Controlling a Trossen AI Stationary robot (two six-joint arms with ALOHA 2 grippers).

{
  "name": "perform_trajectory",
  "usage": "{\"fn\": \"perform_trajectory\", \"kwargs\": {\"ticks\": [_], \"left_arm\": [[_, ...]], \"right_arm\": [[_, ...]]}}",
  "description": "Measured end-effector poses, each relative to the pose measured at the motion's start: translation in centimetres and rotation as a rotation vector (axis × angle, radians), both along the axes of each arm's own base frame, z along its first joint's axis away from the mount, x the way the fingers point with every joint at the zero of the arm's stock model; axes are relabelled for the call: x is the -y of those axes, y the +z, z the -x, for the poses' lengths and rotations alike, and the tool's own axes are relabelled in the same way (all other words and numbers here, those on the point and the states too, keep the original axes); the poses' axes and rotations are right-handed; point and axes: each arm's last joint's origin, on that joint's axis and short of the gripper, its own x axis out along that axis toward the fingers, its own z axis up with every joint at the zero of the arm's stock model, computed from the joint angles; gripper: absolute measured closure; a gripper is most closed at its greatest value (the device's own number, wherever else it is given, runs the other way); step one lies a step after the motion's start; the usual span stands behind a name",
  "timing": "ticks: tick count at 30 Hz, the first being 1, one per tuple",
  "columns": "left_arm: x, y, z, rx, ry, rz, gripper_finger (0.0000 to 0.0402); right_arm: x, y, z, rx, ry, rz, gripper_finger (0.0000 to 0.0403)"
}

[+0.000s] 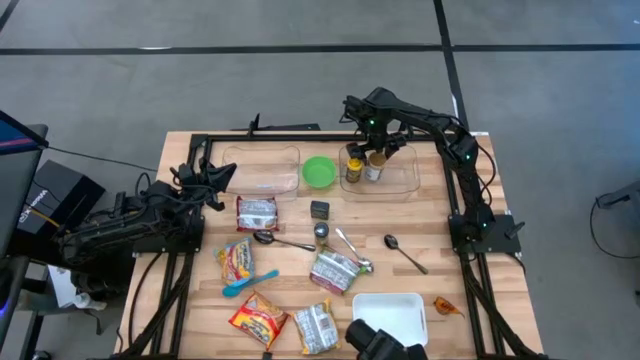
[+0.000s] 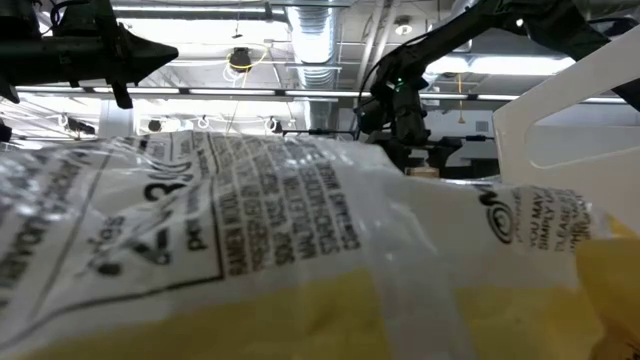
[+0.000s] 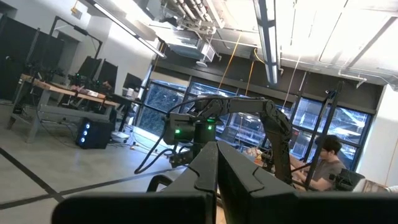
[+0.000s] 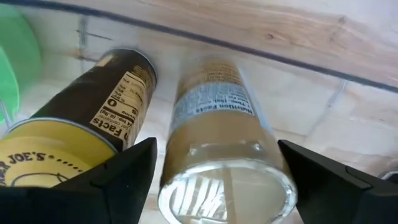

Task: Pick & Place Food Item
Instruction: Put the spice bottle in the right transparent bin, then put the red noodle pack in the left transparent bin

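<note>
Two jars stand upright on the floor of a clear bin [image 1: 402, 182] at the table's far right. One is a dark jar with a yellow lid [image 4: 68, 149] [image 1: 353, 167]. The other is a tan-filled jar with a clear lid [image 4: 217, 124] [image 1: 375, 168]. My right gripper [image 4: 217, 171] [image 1: 380, 140] hangs over the tan jar, pointing down and open. Its fingers stand on either side of the jar's lid and are apart from it. My left gripper [image 3: 216, 180] [image 1: 215, 178] waits shut at the table's left side, tipped slightly up, with nothing in it.
A second clear bin [image 1: 265, 170] and a green bowl [image 1: 319, 171] sit left of the jars. Several snack packets [image 1: 257, 212] [image 1: 334, 270], spoons [image 1: 403, 250] and a white tray [image 1: 388, 315] lie nearer the front. A packet [image 2: 250, 230] fills most of the low view.
</note>
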Motion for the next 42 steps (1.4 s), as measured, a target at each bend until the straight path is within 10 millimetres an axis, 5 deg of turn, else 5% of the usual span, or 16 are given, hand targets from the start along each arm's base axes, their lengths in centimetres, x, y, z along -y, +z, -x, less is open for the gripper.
{"fn": "perform_trajectory", "kwargs": {"ticks": [26, 34, 42], "left_arm": [[0.0, 0.0, 0.0, 0.0, 0.0, 0.0, 0.0402], [0.0, 0.0, 0.0, 0.0, 0.0, 0.0, 0.0402], [0.0, 0.0, 0.0, 0.0, 0.0, 0.0, 0.0402]], "right_arm": [[-1.4, 5.7, 1.8, 0.108, 0.015, 0.098, 0.008], [-2.8, 9.3, 2.5, 0.154, 0.083, 0.298, 0.008], [-6.2, 13.9, 1.3, 0.267, 0.159, 0.668, 0.008]]}}
